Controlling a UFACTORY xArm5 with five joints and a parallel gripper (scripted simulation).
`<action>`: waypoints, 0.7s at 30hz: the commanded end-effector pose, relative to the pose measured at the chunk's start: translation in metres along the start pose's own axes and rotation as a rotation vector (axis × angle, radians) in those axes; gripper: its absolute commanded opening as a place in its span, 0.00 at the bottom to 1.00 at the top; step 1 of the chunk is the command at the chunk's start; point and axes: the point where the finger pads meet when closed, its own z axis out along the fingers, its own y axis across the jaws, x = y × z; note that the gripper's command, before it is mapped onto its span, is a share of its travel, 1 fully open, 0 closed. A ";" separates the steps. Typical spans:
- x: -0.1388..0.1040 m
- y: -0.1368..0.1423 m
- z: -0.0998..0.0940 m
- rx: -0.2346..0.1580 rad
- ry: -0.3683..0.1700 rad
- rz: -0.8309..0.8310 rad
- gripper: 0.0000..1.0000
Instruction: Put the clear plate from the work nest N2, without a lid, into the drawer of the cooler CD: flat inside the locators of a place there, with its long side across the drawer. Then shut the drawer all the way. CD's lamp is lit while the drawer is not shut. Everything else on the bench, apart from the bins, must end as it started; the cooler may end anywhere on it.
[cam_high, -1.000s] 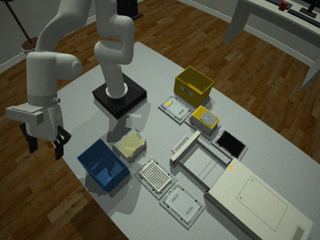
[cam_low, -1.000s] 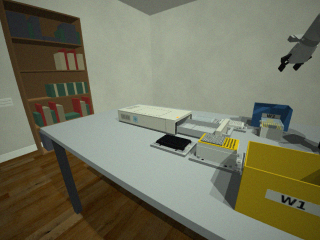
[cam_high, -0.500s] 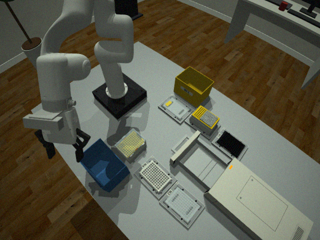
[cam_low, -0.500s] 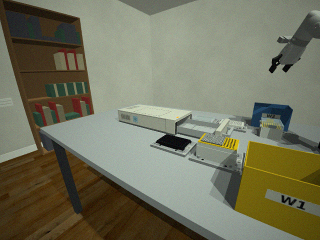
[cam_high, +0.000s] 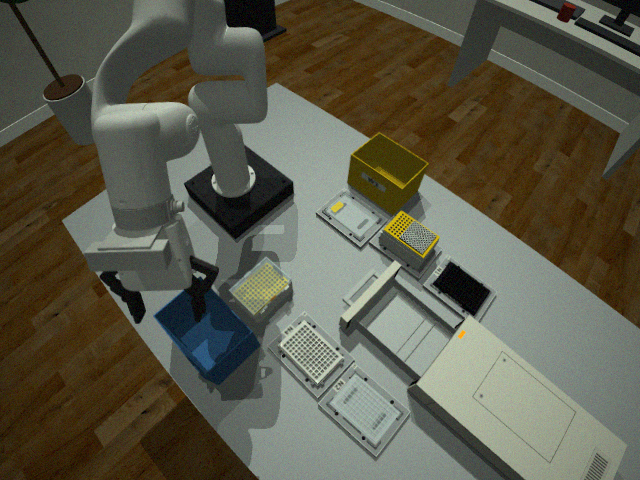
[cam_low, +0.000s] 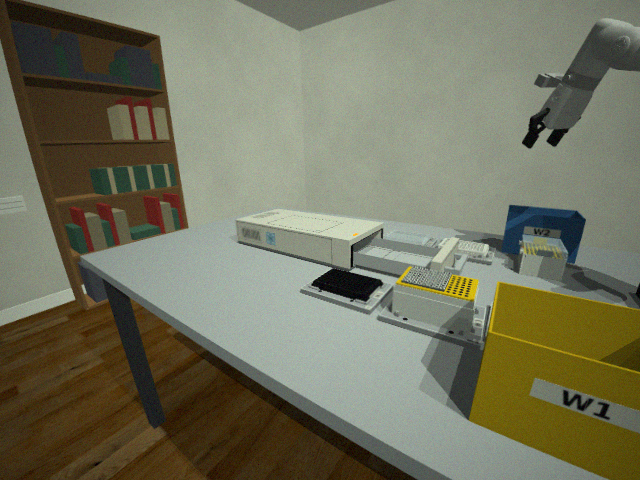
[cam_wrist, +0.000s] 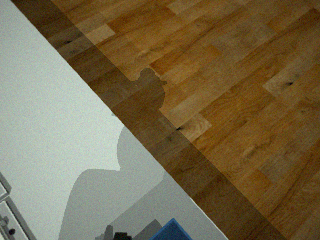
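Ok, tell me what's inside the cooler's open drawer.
The drawer stands pulled out of the cooler. Its visible floor is bare pale grey with low locator ridges; no plate lies there. The stretch under the cooler's housing is hidden. The orange lamp is lit.

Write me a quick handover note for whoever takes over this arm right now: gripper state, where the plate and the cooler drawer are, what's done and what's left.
Gripper: open, holding nothing, raised above the bench edge by the blue bin.
Clear plate: lying in nest N2, apparently with a clear cover on it, untouched.
Cooler CD: drawer pulled out, no plate in it; orange lamp lit.
Done: nothing on the plate yet.
Left: take off any lid, lift the plate, seat it flat in a drawer place with its long side across, shut the drawer fully.
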 end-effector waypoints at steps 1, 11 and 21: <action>0.000 -0.022 0.000 0.031 -0.012 -0.018 1.00; -0.006 -0.058 -0.002 0.075 -0.067 -0.089 1.00; -0.015 -0.098 -0.006 0.114 -0.122 -0.162 1.00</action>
